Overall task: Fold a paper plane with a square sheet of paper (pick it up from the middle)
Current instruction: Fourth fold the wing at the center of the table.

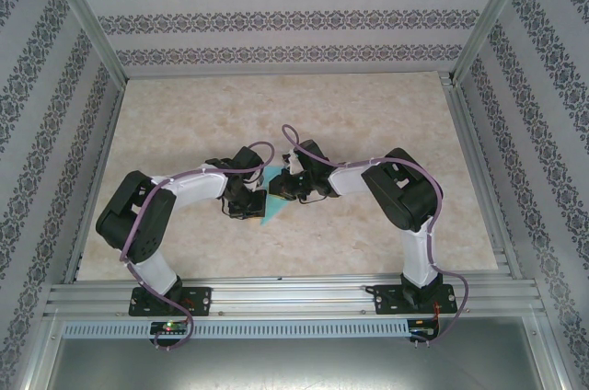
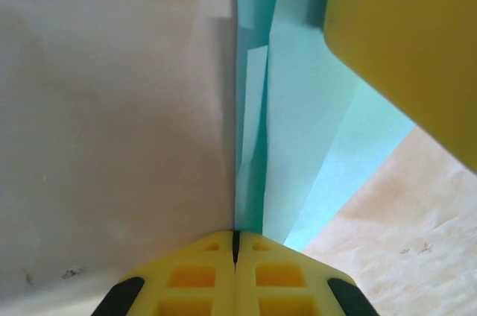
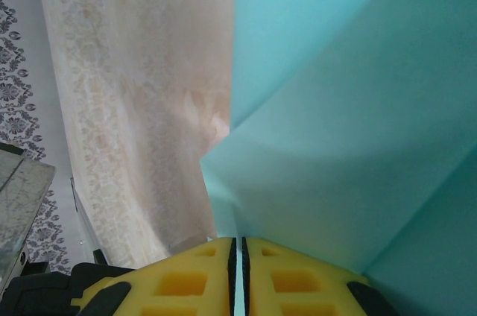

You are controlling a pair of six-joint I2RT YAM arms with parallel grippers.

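Note:
The sheet of paper [image 1: 274,210] is turquoise and partly folded, on the table between my two grippers at the middle of the table. In the left wrist view its creased layers [image 2: 298,122] run straight into my left gripper [image 2: 235,245], whose yellow jaws are shut on the fold. A yellow finger of the right gripper [image 2: 410,48] presses the paper from the upper right. In the right wrist view my right gripper [image 3: 239,249] is slightly open at a thin edge of the paper [image 3: 350,122]. From above, the left gripper [image 1: 246,206] and right gripper [image 1: 280,189] nearly touch.
The beige marbled table [image 1: 368,114] is bare around the arms. Patterned walls and aluminium rails [image 1: 276,293] enclose it on all sides. Purple cables loop over both arms.

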